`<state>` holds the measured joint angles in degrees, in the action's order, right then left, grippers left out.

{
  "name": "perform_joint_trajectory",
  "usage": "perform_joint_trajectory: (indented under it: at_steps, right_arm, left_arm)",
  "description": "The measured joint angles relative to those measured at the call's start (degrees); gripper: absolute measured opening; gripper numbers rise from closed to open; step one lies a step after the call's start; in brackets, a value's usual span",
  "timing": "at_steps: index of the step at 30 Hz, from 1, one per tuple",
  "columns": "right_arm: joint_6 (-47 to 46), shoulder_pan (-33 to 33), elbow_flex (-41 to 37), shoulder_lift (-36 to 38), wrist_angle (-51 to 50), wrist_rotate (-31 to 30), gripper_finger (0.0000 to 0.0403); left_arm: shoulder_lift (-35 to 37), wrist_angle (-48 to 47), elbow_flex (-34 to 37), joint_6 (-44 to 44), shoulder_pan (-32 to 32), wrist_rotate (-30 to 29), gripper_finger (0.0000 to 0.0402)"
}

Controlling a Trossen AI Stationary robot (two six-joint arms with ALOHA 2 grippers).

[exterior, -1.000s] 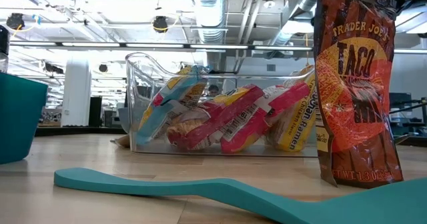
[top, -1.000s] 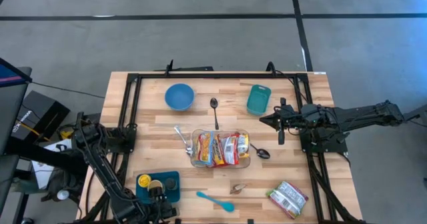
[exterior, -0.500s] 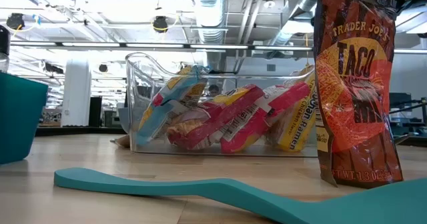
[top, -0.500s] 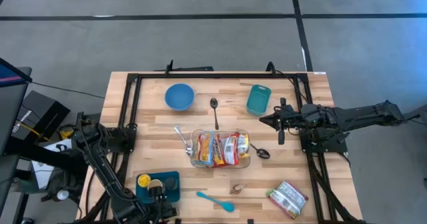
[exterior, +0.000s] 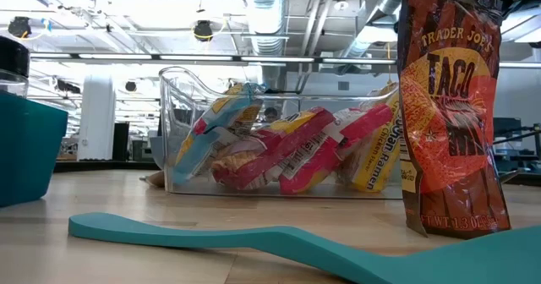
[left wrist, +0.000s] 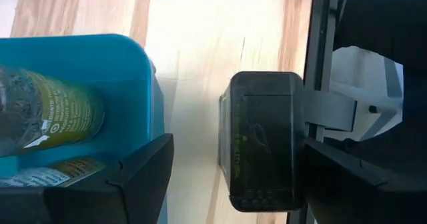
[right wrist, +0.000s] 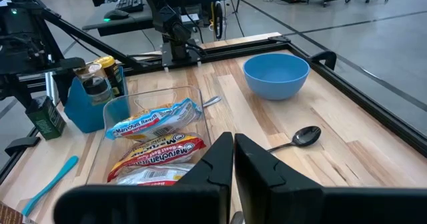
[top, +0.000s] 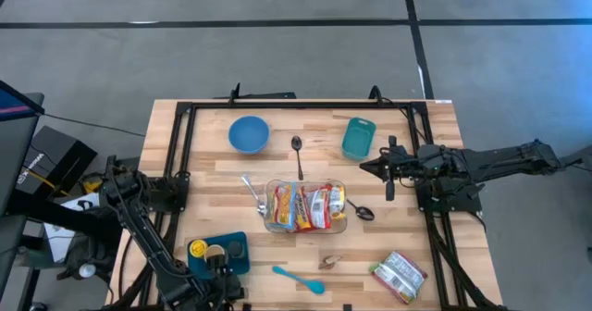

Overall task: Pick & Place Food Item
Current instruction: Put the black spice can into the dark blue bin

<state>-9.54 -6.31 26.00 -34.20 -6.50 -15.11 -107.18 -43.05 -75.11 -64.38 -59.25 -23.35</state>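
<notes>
The left gripper [left wrist: 237, 159] stands wide open around a small dark green carton [left wrist: 263, 141]; a gap shows on 1 side, so no firm hold is visible. Closing off-centre could tip the carton or push it off the table edge just beyond it. A blue plastic tray [left wrist: 143, 84] with a yellow-labelled bottle [left wrist: 47, 111] sits just beside 1 finger and could snag it. Farther ahead lie a teal spatula [top: 298, 278] and a clear ramen-filled tub [top: 305, 206]. The right gripper [right wrist: 233, 159] waits shut, well apart.
</notes>
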Motion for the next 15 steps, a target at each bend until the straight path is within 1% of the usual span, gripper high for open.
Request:
perform_joint_trajectory:
  at_steps: [4, 15]
  right_arm:
    - [0.0, 0.0, 0.0, -0.01, 0.02, 0.01, 0.001]
    - [0.0, 0.02, 0.0, -0.02, 0.0, 0.02, 0.001]
  left_arm:
    - [0.04, 0.48, -1.04, 2.16, -0.25, -0.08, 0.0289]
    - [0.09, 1.01, -1.15, 2.23, -0.34, -0.09, 0.0289]
